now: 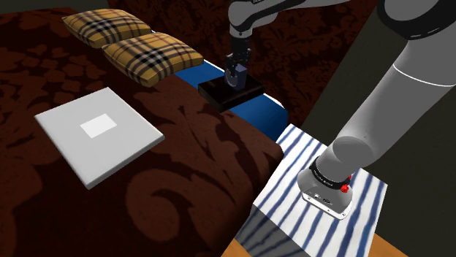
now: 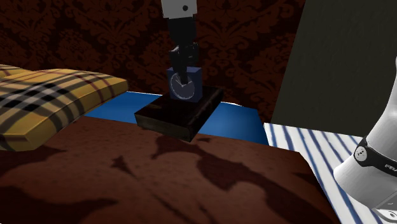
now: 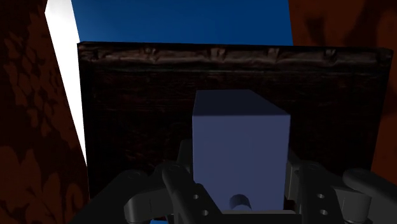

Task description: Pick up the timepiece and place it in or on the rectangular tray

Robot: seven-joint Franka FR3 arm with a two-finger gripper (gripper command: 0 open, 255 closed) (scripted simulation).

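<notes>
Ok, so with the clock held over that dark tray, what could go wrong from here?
The gripper clasps the blue clock over the dark tray. Whether it has touched down is unclear, so an early release might let it drop and tip. The tray is small, so a tumbling clock could end up on the blue surface beside it.

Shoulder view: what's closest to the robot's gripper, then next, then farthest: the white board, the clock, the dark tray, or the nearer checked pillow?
1. The clock, clasped by the gripper.
2. The dark tray, right beneath it.
3. The nearer checked pillow, to the view's left.
4. The white board, lower left, farthest.
</notes>
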